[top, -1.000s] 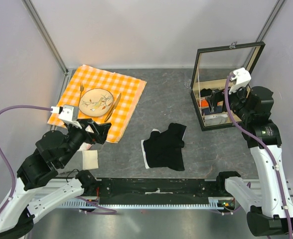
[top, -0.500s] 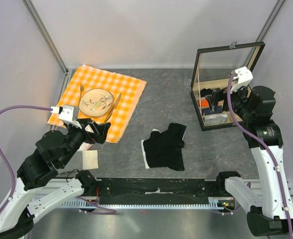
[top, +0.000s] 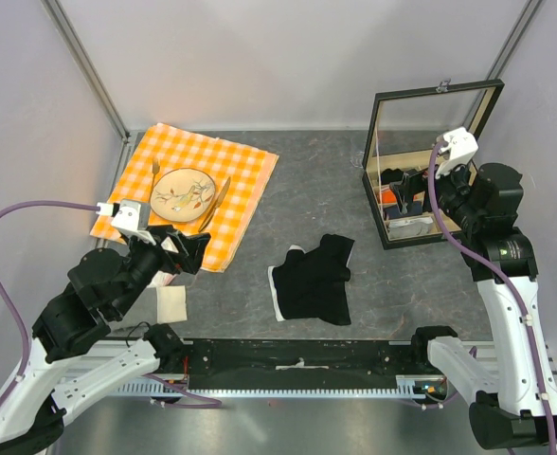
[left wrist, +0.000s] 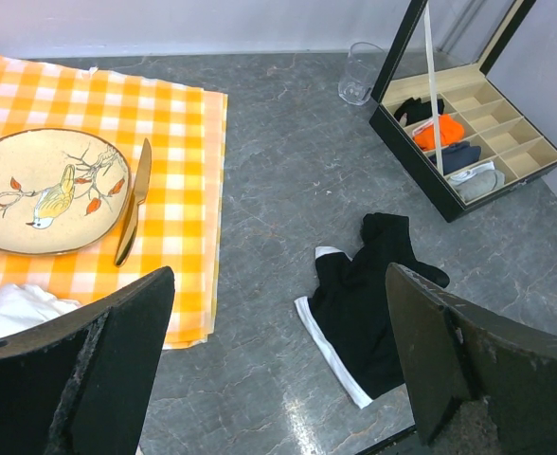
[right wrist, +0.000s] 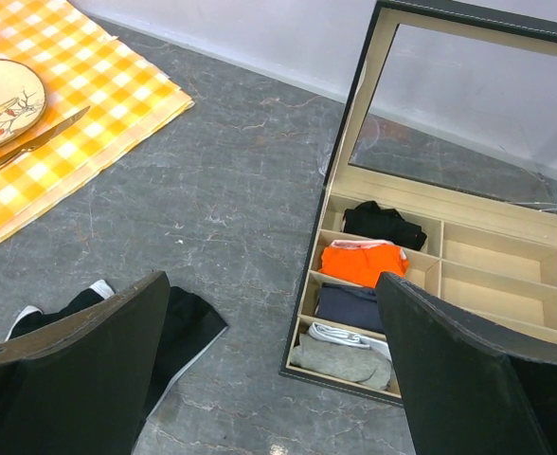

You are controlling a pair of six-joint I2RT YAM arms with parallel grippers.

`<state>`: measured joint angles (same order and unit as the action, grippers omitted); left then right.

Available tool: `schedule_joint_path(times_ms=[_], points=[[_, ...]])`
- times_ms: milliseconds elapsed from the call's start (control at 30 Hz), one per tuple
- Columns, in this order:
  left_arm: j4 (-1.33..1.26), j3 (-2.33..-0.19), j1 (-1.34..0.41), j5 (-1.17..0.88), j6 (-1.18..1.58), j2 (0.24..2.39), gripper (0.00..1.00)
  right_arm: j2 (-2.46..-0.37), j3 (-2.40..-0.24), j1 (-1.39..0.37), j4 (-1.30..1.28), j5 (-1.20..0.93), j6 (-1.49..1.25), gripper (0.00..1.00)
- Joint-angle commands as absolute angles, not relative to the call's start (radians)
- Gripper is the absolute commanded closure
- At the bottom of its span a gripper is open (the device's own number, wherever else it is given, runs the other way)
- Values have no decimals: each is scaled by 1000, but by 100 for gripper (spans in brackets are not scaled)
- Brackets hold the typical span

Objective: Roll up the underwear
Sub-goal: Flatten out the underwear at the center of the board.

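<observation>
Between your arms, on the grey worktop [top: 335, 190], the underwear [top: 312, 280] lies rumpled and unrolled. Nothing has shifted in the last second: your left fingers [left wrist: 117, 370] and right fingers [right wrist: 80, 370] hang wide and empty, well apart from it. Rolling looks unstarted.

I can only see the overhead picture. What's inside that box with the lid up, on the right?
Observer: Rolled garments fill one column of the box: a black roll, an orange roll, a dark blue roll, then a grey roll nearest the front.
Operator: Anything next to it I'm missing?
Observer: A clear glass stands upright on the table, close beside the box.
Operator: Are the claws holding anything?
Observer: No. The left gripper and right gripper are both open, with nothing between their fingers.
</observation>
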<state>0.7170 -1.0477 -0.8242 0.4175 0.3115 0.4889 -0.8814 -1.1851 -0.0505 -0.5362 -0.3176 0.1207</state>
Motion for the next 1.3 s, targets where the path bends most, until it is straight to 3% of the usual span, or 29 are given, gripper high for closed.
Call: schedule_joint_path(times_ms=[0, 633, 900, 1100, 1267], points=[[712, -1068, -824, 442, 273, 489, 1, -884, -1226, -52, -529, -331, 130, 2], [701, -1046, -824, 433, 272, 499, 1, -885, -1212, -51, -522, -357, 117, 2], [652, -939, -824, 342, 330, 525, 1, -884, -1125, -51, -523, -569, 152, 2], [523, -795, -824, 212, 414, 627, 1, -949, -1006, -58, -557, -833, 339, 2], [387, -709, -809, 126, 457, 820, 1, -1138, -1002, -135, -581, -733, 423, 2]])
